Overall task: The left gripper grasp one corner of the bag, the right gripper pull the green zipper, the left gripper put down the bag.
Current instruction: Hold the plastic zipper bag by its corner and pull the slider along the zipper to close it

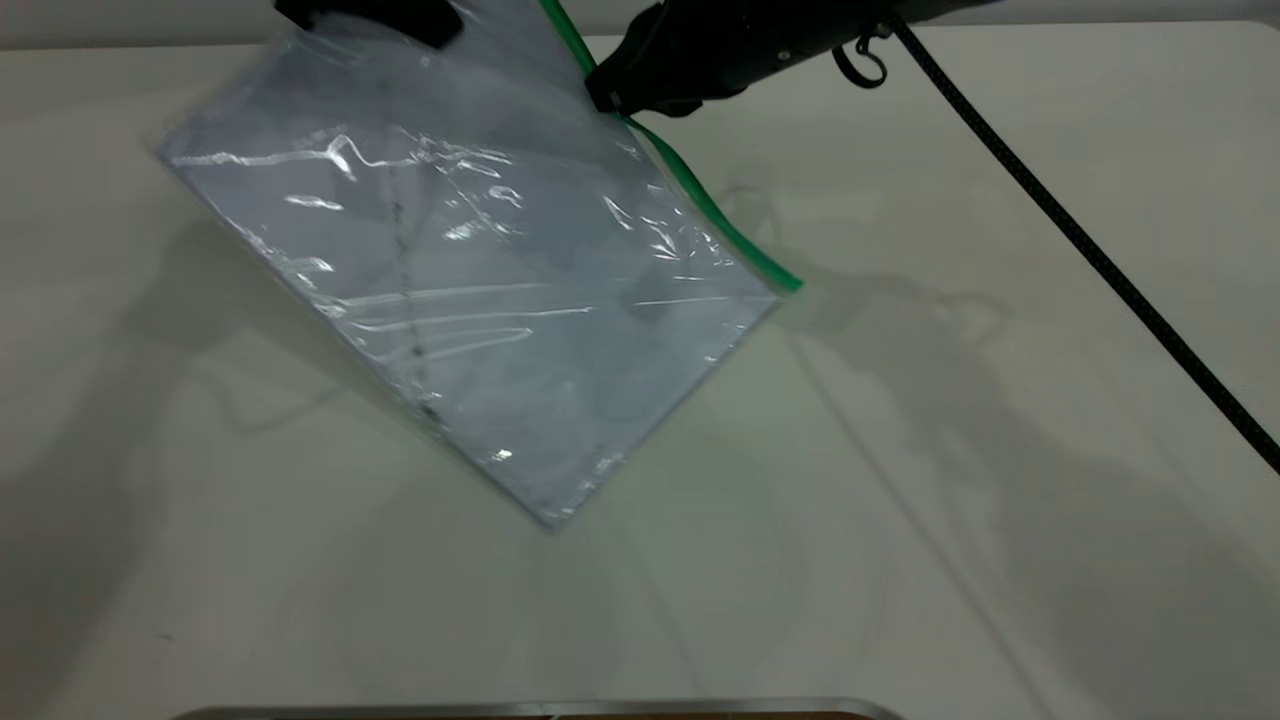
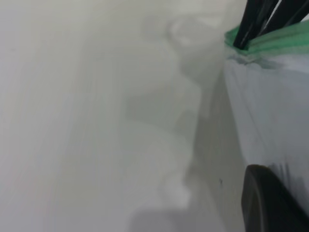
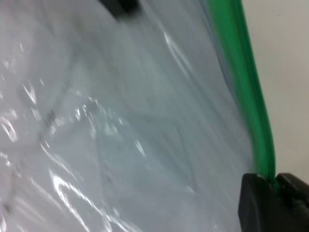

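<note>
The bag [image 1: 480, 290] is a large clear pouch, held tilted above the table, its low corner toward the front. The left gripper [image 1: 375, 15] holds the bag's top corner at the upper edge of the exterior view; one black finger [image 2: 270, 203] shows against the bag [image 2: 270, 111] in the left wrist view. The green zipper [image 1: 700, 200] runs along the bag's right edge. The right gripper [image 1: 610, 95] is shut on the zipper strip near its upper end. In the right wrist view its jaws [image 3: 275, 186] pinch the green strip [image 3: 246, 87], with the plastic [image 3: 120, 125] beside it.
The pale table [image 1: 1000, 450] lies under the bag. The right arm's black braided cable [image 1: 1080, 240] runs diagonally across the right side. A metal-edged object [image 1: 540, 708] shows at the front edge.
</note>
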Controlling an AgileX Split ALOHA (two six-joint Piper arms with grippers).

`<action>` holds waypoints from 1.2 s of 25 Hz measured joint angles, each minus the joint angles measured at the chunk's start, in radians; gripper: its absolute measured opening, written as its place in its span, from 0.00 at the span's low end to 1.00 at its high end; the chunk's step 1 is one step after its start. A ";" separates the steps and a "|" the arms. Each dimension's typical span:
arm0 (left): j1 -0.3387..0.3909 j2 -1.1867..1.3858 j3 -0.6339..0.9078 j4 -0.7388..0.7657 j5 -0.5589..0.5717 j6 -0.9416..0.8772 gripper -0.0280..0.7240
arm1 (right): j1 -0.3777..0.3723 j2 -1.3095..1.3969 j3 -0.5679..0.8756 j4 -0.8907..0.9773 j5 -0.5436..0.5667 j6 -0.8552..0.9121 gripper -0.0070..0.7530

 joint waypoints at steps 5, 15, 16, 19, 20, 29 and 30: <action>0.054 -0.028 0.000 -0.017 0.053 0.014 0.11 | 0.000 0.017 0.000 -0.001 -0.051 0.000 0.06; 0.142 -0.040 0.000 -0.178 0.077 0.096 0.11 | -0.033 0.054 0.000 -0.006 -0.118 0.000 0.07; 0.145 -0.040 0.000 -0.184 0.074 0.097 0.11 | -0.040 0.058 0.000 -0.006 -0.120 0.000 0.07; 0.150 -0.040 0.000 -0.196 0.072 0.099 0.11 | -0.061 0.069 0.000 -0.007 -0.132 0.001 0.07; 0.150 -0.042 0.000 -0.199 0.069 0.101 0.11 | -0.066 0.070 0.001 -0.007 -0.135 0.001 0.07; 0.150 -0.043 0.001 -0.208 0.055 0.106 0.11 | -0.071 0.075 0.010 -0.015 -0.130 0.002 0.09; 0.150 -0.042 0.002 -0.208 0.056 0.106 0.11 | -0.071 0.075 0.010 -0.013 -0.119 0.003 0.10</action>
